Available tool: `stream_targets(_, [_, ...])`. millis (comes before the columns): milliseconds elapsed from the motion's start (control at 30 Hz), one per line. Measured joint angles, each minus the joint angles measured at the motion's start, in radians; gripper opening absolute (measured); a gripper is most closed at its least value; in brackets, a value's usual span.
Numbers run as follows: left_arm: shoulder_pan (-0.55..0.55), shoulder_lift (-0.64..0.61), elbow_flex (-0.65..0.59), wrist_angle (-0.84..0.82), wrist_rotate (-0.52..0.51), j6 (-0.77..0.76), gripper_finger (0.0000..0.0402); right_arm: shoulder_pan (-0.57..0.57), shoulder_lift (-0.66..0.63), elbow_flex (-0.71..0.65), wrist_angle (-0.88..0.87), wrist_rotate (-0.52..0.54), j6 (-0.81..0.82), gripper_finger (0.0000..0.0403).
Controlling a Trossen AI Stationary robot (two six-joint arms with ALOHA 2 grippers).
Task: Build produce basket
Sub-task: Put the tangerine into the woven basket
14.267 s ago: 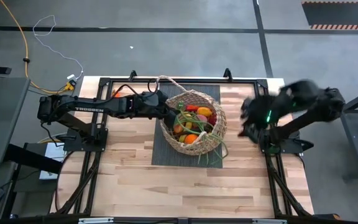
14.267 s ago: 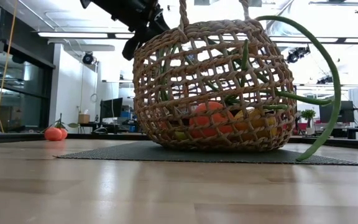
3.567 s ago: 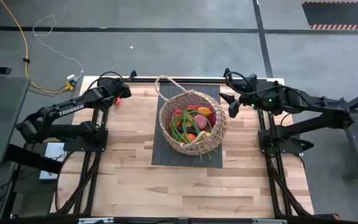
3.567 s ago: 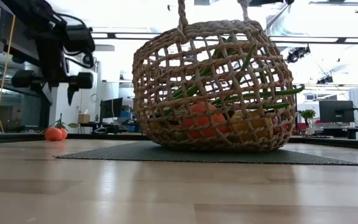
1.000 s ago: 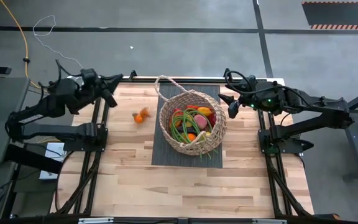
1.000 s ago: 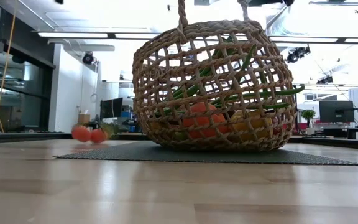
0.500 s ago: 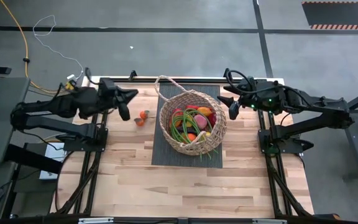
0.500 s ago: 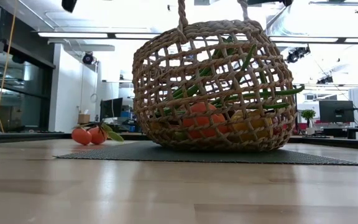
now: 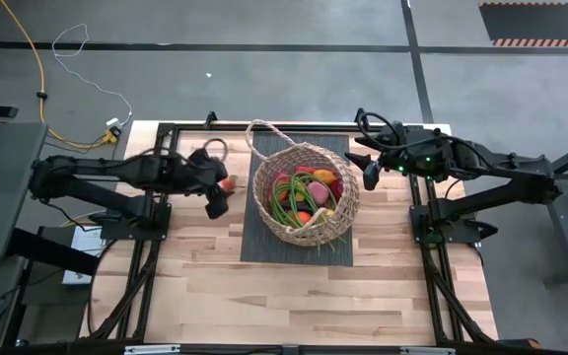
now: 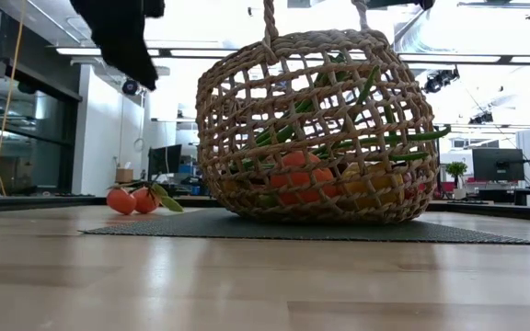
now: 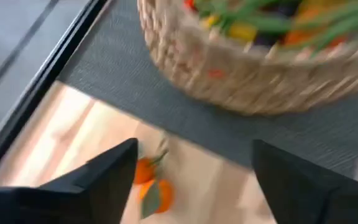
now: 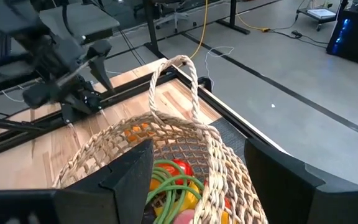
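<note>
Wicker basket [image 9: 305, 193]: stands on a dark mat [image 9: 264, 237] mid-worktop [image 9: 264, 296], holding green beans [image 9: 286, 202], an orange and other produce. Leafy orange fruit pair [image 10: 134, 199]: on the wood beside the mat. Left pincer [image 9: 215, 189]: over them, fingers apart, empty. Right pincer [image 9: 366, 168]: beside the basket, apart, empty. No legible writing.

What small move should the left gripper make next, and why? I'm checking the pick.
Probably lower the open left gripper around the small oranges: they lie on the wood beside the basket, not in it, and it hangs above them.
</note>
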Motion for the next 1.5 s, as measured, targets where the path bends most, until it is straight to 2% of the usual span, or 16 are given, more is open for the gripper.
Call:
stream_targets(133, [0.0, 0.074, -0.035, 0.035, -0.025, 0.076, 0.0327, 0.0, 0.0, 0.0, -0.024, 0.002, 0.0, 0.0243])
stream_targets(367, [0.051, 0.089, -0.269, 0.349, 0.127, 0.135, 0.0323, 0.0, 0.0, 0.0, -0.046, 0.002, -0.006, 0.0243])
stream_targets(600, [0.117, 0.103, -0.371, 0.503, 0.001, 0.259, 0.0307, 0.0, 0.0, 0.0, -0.045, 0.002, -0.008, 0.0243])
stream_targets(767, [0.168, 0.138, -0.385, 0.531, 0.032, 0.328, 0.0294, 0.0, 0.0, 0.0, -0.045, 0.002, -0.007, 0.0243])
stream_targets(1167, [0.196, 0.273, -0.385, 0.537, 0.064, 0.359, 0.0219, 0.0, 0.001, 0.0, -0.045, 0.002, -0.001, 0.0243])
stream_targets(1500, [0.196, 0.287, -0.385, 0.542, 0.042, 0.359, 0.0127, 0.0, 0.001, 0.0, -0.045, 0.002, -0.001, 0.0243])
